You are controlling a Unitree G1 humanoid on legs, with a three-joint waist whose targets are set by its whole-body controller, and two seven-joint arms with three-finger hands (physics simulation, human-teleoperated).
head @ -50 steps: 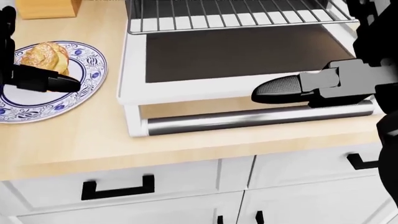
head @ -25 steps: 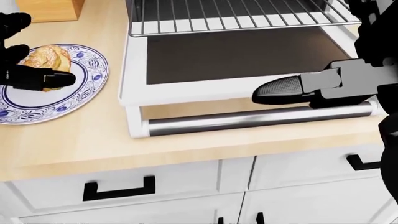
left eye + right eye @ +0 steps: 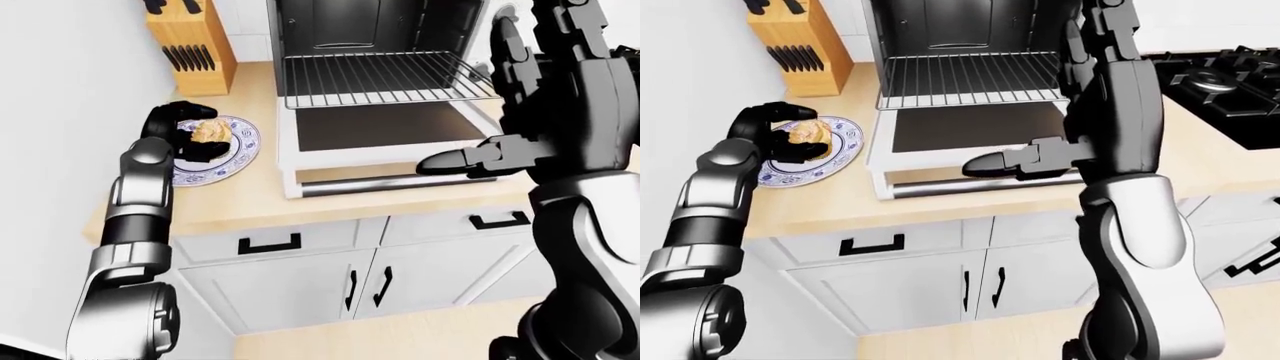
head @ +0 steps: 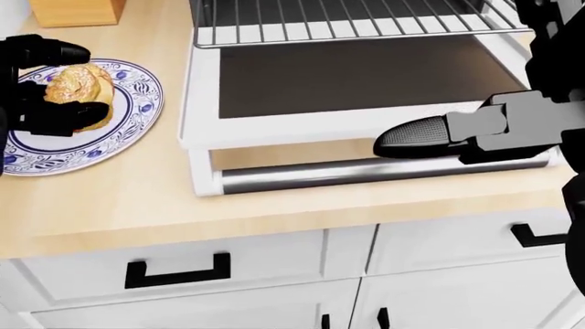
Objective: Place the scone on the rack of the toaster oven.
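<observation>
Head view: left hand (image 4: pixel 41 86) curled round the scone (image 4: pixel 80 86), fingers still open over the blue-patterned plate (image 4: pixel 128 127), far left on the counter (image 4: pixel 137 199). Right hand (image 4: pixel 448 133) closed, hovering above the toaster oven door (image 4: pixel 348 82); rack (image 3: pixel 385 75) pulled out, bare.

**What's sitting on the counter**

Light wood counter (image 4: pixel 137 205) over white cabinets with black handles. On it: a blue-patterned plate (image 4: pixel 128 116) at the head view's left, a white toaster oven (image 3: pixel 380 112) with its door dropped open just beside it, and a wooden knife block (image 3: pixel 190 45) up behind the plate.
</observation>
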